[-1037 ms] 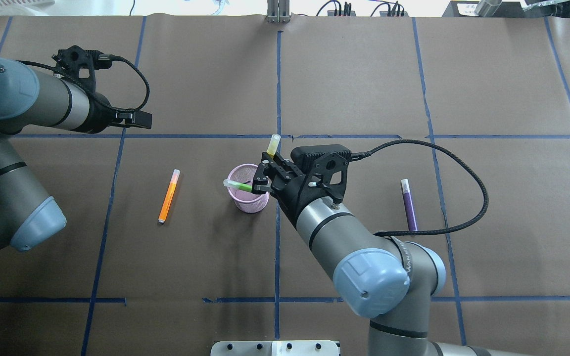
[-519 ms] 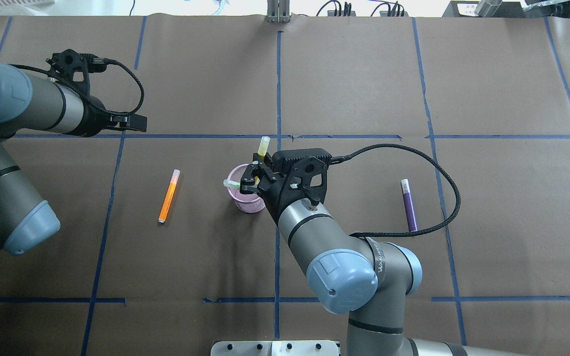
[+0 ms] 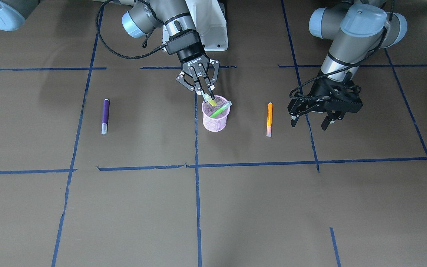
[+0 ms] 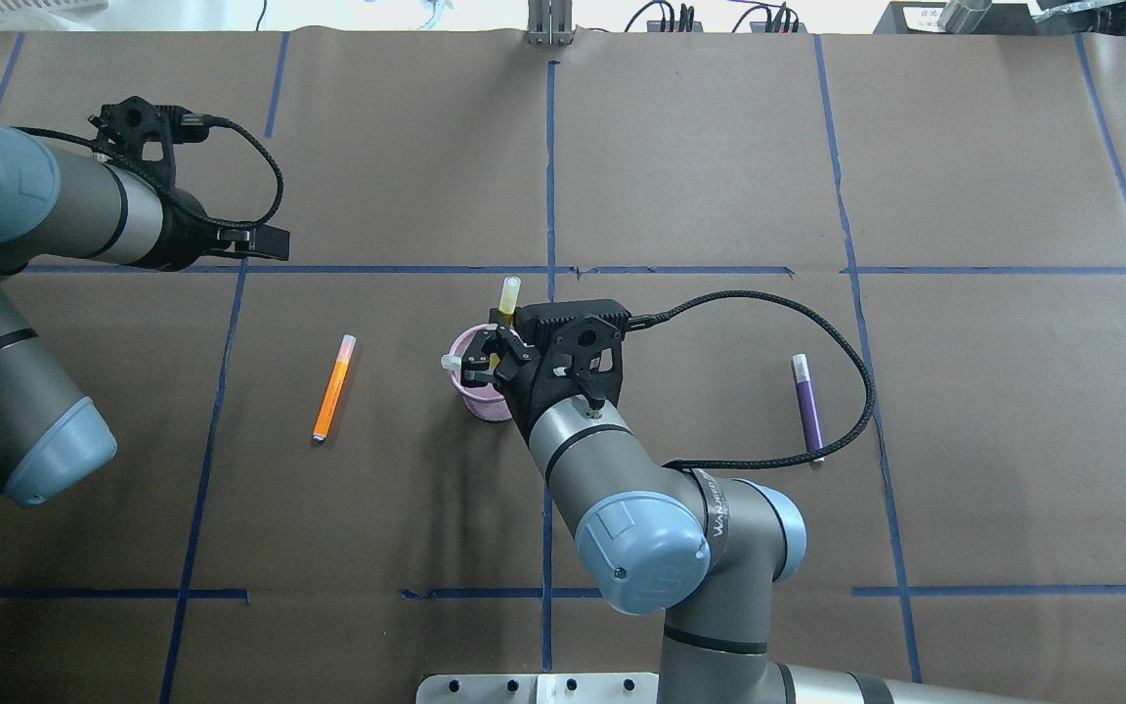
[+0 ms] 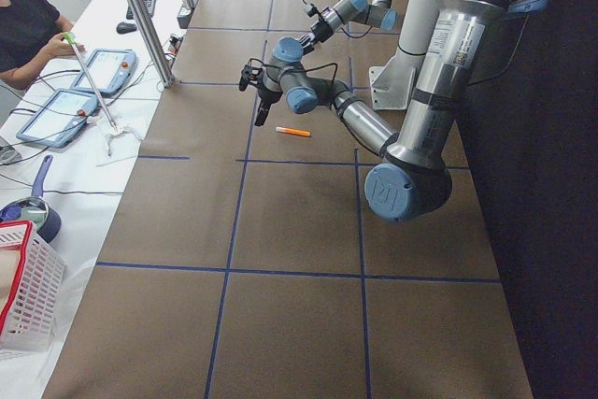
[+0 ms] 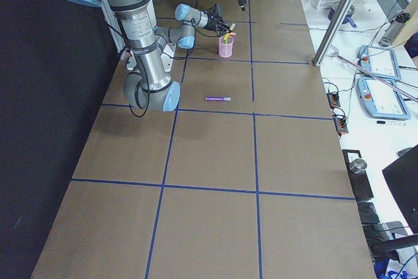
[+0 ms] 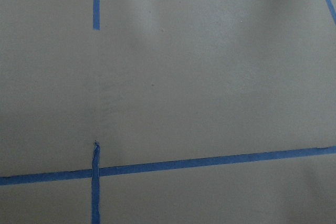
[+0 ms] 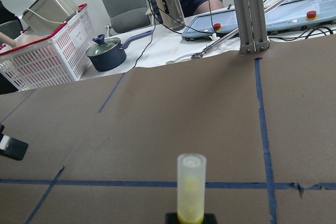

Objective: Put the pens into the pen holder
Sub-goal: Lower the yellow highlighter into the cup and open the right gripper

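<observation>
Right hand (image 3: 207,95), clamped on a yellow pen (image 3: 211,101), poised over the pink pen holder (image 3: 215,124) on the surface (image 3: 213,207); lowering straight, clear of the green pen (image 3: 219,110) leaning toward 9 o'clock overhead, should avoid jamming.

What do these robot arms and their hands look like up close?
The left arm and right arm are silver-grey tubes with pale blue caps on rounded joints. The left hand and right hand are black, two-fingered, each fed by a black braided cable. The right hand reads ROBOTIQ in white.
</observation>
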Action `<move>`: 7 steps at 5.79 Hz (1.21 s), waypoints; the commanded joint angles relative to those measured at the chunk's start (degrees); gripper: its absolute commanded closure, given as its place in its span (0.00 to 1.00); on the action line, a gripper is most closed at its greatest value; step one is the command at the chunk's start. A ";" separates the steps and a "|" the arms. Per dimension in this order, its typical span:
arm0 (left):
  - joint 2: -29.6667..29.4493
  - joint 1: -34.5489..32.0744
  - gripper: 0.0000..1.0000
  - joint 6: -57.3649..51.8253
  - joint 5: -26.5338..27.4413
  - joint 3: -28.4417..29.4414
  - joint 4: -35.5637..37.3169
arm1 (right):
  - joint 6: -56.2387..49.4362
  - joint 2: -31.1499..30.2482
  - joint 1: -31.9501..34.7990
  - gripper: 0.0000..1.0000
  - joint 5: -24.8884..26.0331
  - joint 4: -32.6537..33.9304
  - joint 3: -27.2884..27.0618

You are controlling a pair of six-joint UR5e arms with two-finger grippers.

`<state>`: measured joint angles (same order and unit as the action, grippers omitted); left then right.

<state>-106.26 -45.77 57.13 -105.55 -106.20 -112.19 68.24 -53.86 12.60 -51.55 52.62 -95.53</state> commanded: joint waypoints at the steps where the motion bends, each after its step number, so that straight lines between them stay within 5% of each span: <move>1: -0.26 0.16 0.00 0.00 0.00 0.55 0.04 | -0.04 -0.02 -0.12 0.00 -0.30 -0.15 -0.18; 2: -0.61 0.25 0.00 0.00 -0.44 0.64 0.65 | -0.04 -0.11 0.05 0.00 -1.61 -0.24 -1.31; 4: -2.96 0.16 0.00 1.48 -10.16 -0.05 6.25 | -0.04 -0.89 0.75 0.00 -3.29 -0.24 -5.00; 7: -7.44 1.21 0.00 -6.36 -9.85 4.92 5.23 | -0.04 -3.45 6.26 0.00 -12.12 1.50 -6.86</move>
<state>-111.65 -44.86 54.81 -115.47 -103.46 -106.77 68.26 -56.84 16.42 -60.06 53.01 -102.17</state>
